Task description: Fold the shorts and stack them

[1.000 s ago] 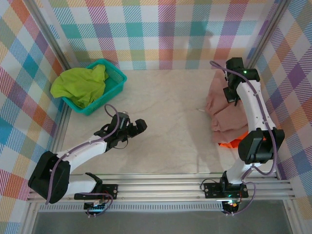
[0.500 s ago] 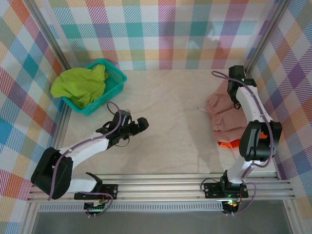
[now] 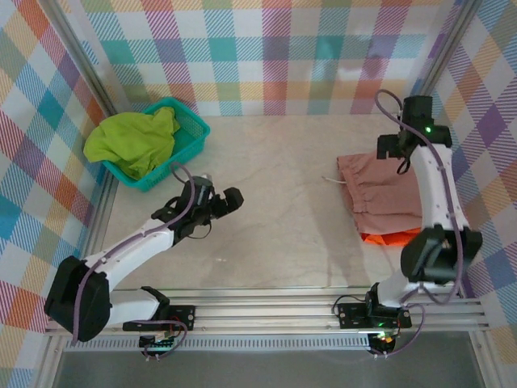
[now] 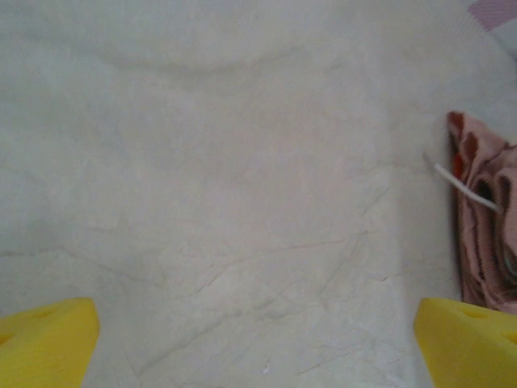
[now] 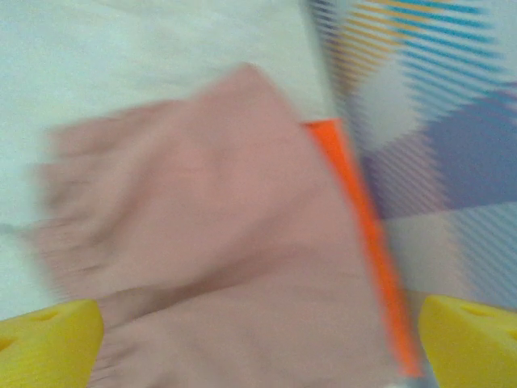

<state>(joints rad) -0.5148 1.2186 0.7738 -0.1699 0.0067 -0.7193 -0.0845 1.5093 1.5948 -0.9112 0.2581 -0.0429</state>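
Observation:
The dusty pink shorts (image 3: 380, 192) lie folded flat at the right of the table, on top of the bright orange shorts (image 3: 384, 237), whose edge sticks out at the near side. My right gripper (image 3: 393, 158) hovers over the pink shorts' far edge, open and holding nothing. The right wrist view is blurred: the right gripper (image 5: 258, 347) is spread above the pink shorts (image 5: 210, 242), with an orange strip (image 5: 363, 218) beside them. The lime green shorts (image 3: 133, 141) lie crumpled in the basket. My left gripper (image 3: 226, 202) is open over bare table (image 4: 242, 202), the pink shorts (image 4: 485, 234) far to its right.
A teal mesh basket (image 3: 194, 129) stands at the back left. Checked walls close in the back and both sides, the right one close to the stack. A white drawstring (image 3: 331, 180) trails left from the pink shorts. Bare table lies between the arms.
My right gripper has opened and let go of the pink shorts, which have dropped flat over the orange ones. The right arm moved slightly towards the back right. The left arm barely shifted.

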